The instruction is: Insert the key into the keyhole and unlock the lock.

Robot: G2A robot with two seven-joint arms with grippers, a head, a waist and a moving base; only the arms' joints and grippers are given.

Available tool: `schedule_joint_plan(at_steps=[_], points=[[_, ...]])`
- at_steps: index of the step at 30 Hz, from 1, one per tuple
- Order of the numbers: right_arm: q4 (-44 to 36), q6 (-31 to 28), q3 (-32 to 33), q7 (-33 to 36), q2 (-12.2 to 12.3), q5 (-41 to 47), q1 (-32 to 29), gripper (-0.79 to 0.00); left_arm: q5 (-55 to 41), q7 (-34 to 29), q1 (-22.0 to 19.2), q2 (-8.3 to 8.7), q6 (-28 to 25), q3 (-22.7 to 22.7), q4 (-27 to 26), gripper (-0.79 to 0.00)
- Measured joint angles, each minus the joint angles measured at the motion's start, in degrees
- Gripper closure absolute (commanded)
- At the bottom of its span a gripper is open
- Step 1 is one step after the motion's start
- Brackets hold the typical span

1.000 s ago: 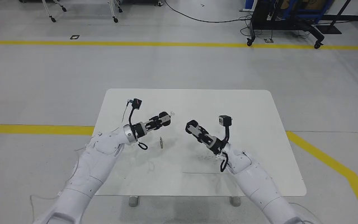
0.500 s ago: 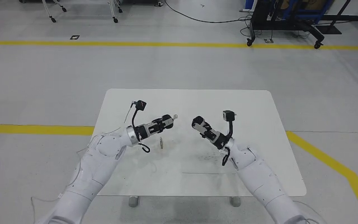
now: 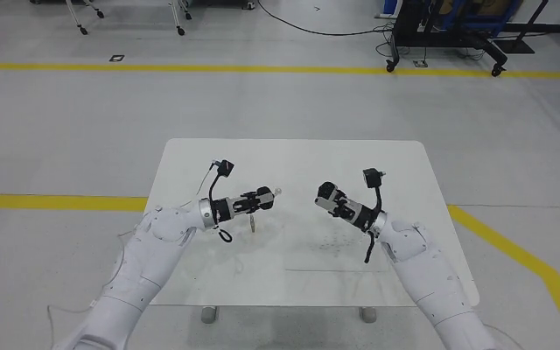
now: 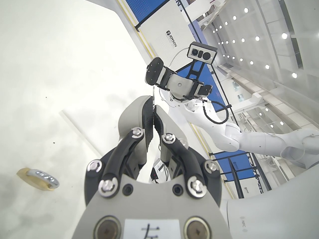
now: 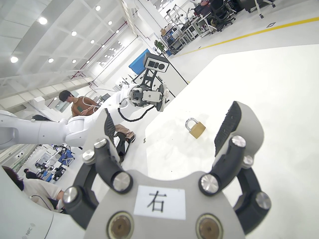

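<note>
Left wrist view: left gripper pinches key; right gripper wide, empty, should take key from left gripper next.

Robotics lab inside a big, open industrial hall. Pale grey glossy floor striped with yellow tape lines, with a white rounded-corner bench standing alone in the middle. Far right, a black wheeled equipment rack and a thin black cable trailing across the floor. Blue-and-white partition panels, a high white ceiling with rows of round lamps, and far-off desks crowded with gear and black office chairs.
</note>
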Motion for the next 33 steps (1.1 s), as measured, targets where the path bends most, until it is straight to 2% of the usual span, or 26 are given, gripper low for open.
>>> schedule_joint_plan(at_steps=[3, 5, 8, 10, 11, 13, 16, 17, 18, 19, 20, 21, 22, 25, 33], points=[[-0.1, 0.8, 0.3, -0.4, 0.1, -0.8, 0.1, -0.785, 2.7, 2.8, 1.1, -0.05, 1.5, 0.2, -1.3, 0.0], [-0.5, 4.5, 1.0, -2.6, 0.4, -6.2, 0.7, -0.785, 1.9, 3.0, 2.0, -0.28, 3.8, 0.9, -1.8, 0.0], [-0.8, 7.5, 0.5, -6.5, 0.5, -18.2, 0.5, -0.785, -6.2, -2.4, 1.8, -0.62, 6.0, 1.7, -1.5, 0.0], [0.3, 4.6, 0.2, -4.9, 0.8, -22.7, 1.0, -0.785, -12.7, -8.3, 0.9, -0.8, 7.2, 2.0, -0.4, 0.0], [1.3, 2.7, 0.2, -1.6, 1.0, -22.5, 1.4, -0.785, -15.5, -11.5, 0.4, -0.89, 7.6, 2.2, 0.4, 0.0], [2.9, 1.2, -0.3, 5.4, 1.4, -18.4, 2.2, -0.785, -19.1, -16.6, -0.5, -1.06, 8.1, 2.7, 1.4, 0.0], [4.6, 2.0, -1.3, 18.5, 2.1, -3.5, 4.0, -0.785, -21.3, -24.1, -2.1, -1.26, 8.1, 3.9, 3.0, 0.0], [4.9, 2.6, -1.5, 22.0, 2.3, 1.2, 4.5, -0.702, -21.3, -25.5, -2.4, -1.34, 8.0, 4.3, 3.5, 0.0], [4.9, 3.6, -1.8, 25.6, 2.6, 6.8, 4.9, -0.582, -21.1, -26.9, -2.8, -1.48, 7.9, 4.9, 4.0, 0.0], [4.6, 4.5, -2.3, 27.5, 2.7, 10.3, 5.0, -0.533, -20.9, -27.6, -3.1, -1.59, 7.9, 5.3, 4.3, 0.0], [4.3, 5.3, -2.9, 28.7, 2.9, 13.3, 5.0, -0.517, -20.6, -28.1, -3.3, -1.69, 7.9, 5.7, 4.6, 0.0], [3.9, 6.1, -3.6, 29.5, 3.1, 16.9, 4.8, -0.406, -20.1, -28.3, -3.7, -1.82, 7.8, 6.2, 5.0, 0.0], [3.6, 6.6, -4.2, 29.9, 3.3, 19.3, 4.7, -0.379, -19.5, -28.3, -3.9, -1.91, 7.7, 6.5, 5.4, 0.0], [3.5, 7.7, -5.7, 31.0, 4.0, 24.4, 4.9, -0.348, -18.1, -27.5, -4.5, -2.19, 7.2, 7.4, 6.0, 0.0], [6.0, 11.6, -10.8, 34.9, 5.1, 27.2, 7.1, -0.262, -13.7, -25.5, -5.3, -2.79, 5.2, 9.6, 6.2, 0.0]])
